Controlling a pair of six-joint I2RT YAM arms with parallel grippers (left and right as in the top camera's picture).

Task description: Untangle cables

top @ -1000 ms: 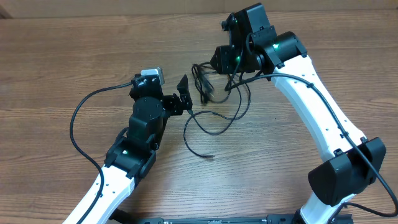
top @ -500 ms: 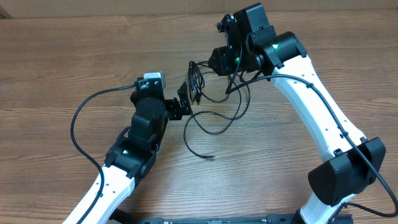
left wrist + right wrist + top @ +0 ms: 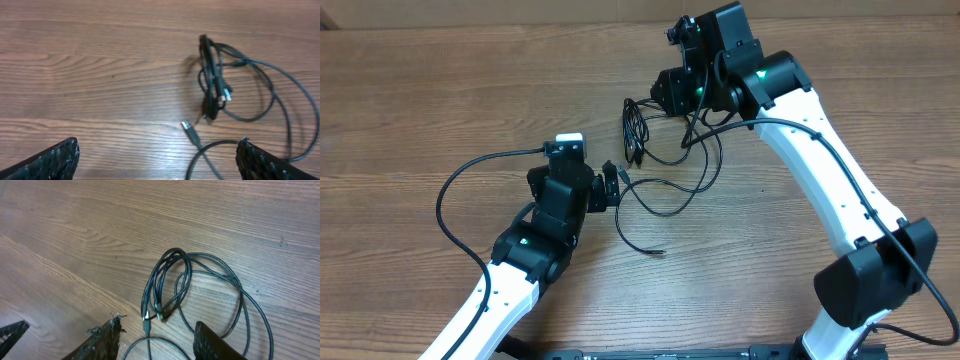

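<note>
Right, on the overhead feed I have the cables (image 3: pixel 636 130) lying on the wooden table (image 3: pixel 430 90), a little to the 12 o'clock side of centre. They form a tight folded clump. Looser loops spread out toward 4 o'clock of it, and one long strand curls down toward 6 o'clock to a free end (image 3: pixel 660 252).

My left gripper (image 3: pixel 157 145) sits at about 7 o'clock of the clump, near it but not touching. On its wrist camera the two fingers (image 3: pixel 55 160) stand at the bottom corners of the view, spread wide. Wood and a strand of cable show between them, and they grip nothing. The clump lies toward 1 o'clock in that view. A small plug (image 3: pixel 187 126) rests flat on the table at about 7 o'clock of the clump, just beside it.

My right gripper (image 3: pixel 157 330) hovers at about 1 o'clock of the clump on the overhead feed. Its wrist camera shows the jaws roughly half apart. The folded loops lie on the wood at 12 o'clock of the fingertips, and one thin strand runs down through the gap between them. As far as I can make out, neither finger touches that strand, so I read this gripper as holding nothing.
</note>
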